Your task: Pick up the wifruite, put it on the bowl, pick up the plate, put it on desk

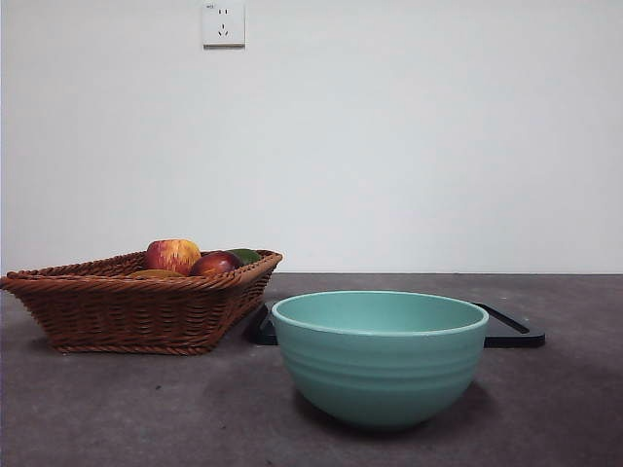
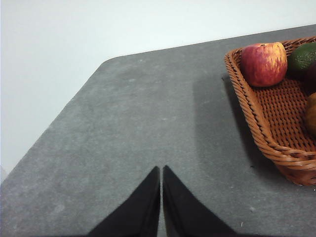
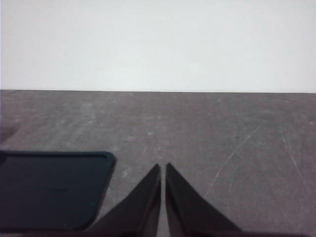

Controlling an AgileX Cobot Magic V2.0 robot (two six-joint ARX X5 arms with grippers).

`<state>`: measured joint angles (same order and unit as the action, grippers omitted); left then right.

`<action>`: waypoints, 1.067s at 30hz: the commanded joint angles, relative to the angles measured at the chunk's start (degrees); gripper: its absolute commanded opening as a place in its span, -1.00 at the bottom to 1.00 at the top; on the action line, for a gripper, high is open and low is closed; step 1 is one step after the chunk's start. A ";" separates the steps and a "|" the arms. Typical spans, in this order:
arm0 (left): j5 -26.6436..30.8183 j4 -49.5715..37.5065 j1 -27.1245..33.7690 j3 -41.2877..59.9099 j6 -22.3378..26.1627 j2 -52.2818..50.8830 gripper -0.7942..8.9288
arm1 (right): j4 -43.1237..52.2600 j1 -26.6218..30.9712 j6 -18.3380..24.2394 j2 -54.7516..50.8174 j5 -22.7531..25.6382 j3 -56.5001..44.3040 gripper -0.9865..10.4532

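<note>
The brown wifruite (image 1: 156, 274) lies in the wicker basket (image 1: 127, 311), mostly hidden behind its rim; the left wrist view shows only its edge (image 2: 311, 114). The teal bowl (image 1: 380, 355) stands empty in the middle of the grey desk (image 1: 117, 409). A flat black plate (image 1: 511, 336) lies on the desk behind the bowl and also shows in the right wrist view (image 3: 49, 190). My left gripper (image 2: 161, 169) is shut and empty, above bare desk beside the basket (image 2: 261, 128). My right gripper (image 3: 163, 166) is shut and empty, next to the plate's corner. Neither gripper shows in the front view.
The basket also holds a red-and-yellow apple (image 1: 172, 255), a dark red fruit (image 1: 214, 264) and a green fruit (image 1: 245, 256). The apple (image 2: 264, 63) and green fruit (image 2: 302, 57) show in the left wrist view. A white wall with a socket (image 1: 223, 23) stands behind the desk.
</note>
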<state>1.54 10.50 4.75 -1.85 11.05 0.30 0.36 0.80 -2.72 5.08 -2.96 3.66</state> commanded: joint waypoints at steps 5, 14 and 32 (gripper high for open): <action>0.09 0.22 0.15 1.18 -0.17 -0.11 -0.82 | 0.46 -0.02 0.55 -2.75 0.22 -2.40 -0.82; 0.11 0.22 0.15 1.18 -0.17 -0.11 -0.82 | -7.13 -0.02 0.44 -4.87 0.26 -3.02 -0.82; 0.11 0.22 0.15 1.18 -0.17 -0.11 -0.82 | -9.40 -0.02 -0.26 -4.87 0.02 -2.99 -0.82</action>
<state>1.54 10.50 4.75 -1.85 11.05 0.30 -9.58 0.80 -2.79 0.36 -2.92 0.95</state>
